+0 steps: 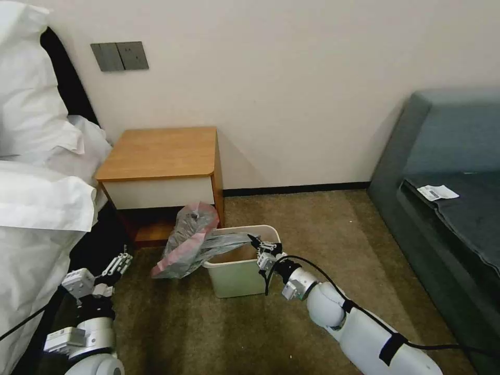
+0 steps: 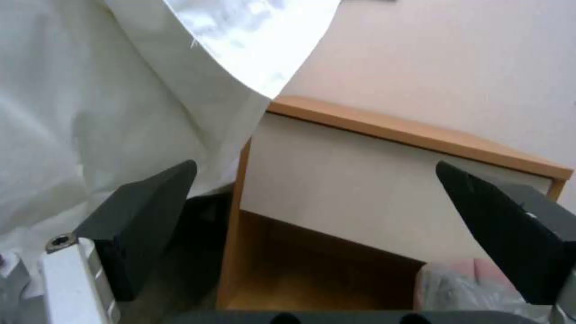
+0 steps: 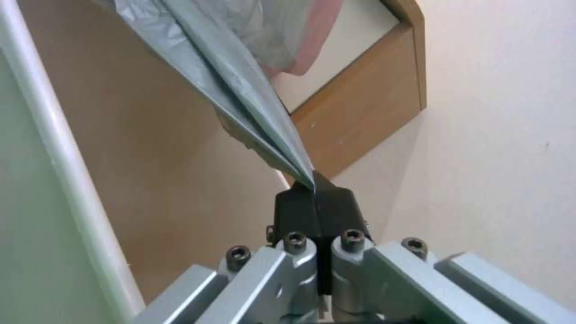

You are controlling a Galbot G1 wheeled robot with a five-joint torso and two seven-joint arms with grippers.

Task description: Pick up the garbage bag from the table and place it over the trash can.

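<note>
Grey crinkled plastic is pinched in your right gripper [image 1: 254, 241]: its jaws are pressed together on a pulled-out corner of the garbage bag [image 1: 190, 240], as the right wrist view shows, where the bag [image 3: 240, 85] narrows to a taut point that ends between the black fingertips [image 3: 300, 211]. This gripper sits over the trash can [image 1: 238, 275], just above the rim on the side nearest the arm. From the gripper the bag stretches away across the open top of the can and bunches up beyond the far rim, hanging outside the can with its pink band showing along the lower edge. That bunched part lies between the can and the bench [image 1: 161, 153], in front of the bench's open lower shelf.

Your left gripper [image 1: 119, 264] is well apart from the bag, low over the carpet [image 1: 323, 229] beside the white bedding [image 1: 36, 208]. Its jaws are spread wide and hold nothing; in the left wrist view the two dark fingers [image 2: 141, 220] frame the bench's cream drawer front [image 2: 372, 180], with a bit of the bag [image 2: 462, 283] beyond the far finger.

The bench top is bare wood, and the trash can stands on the carpet just beside the bench.
</note>
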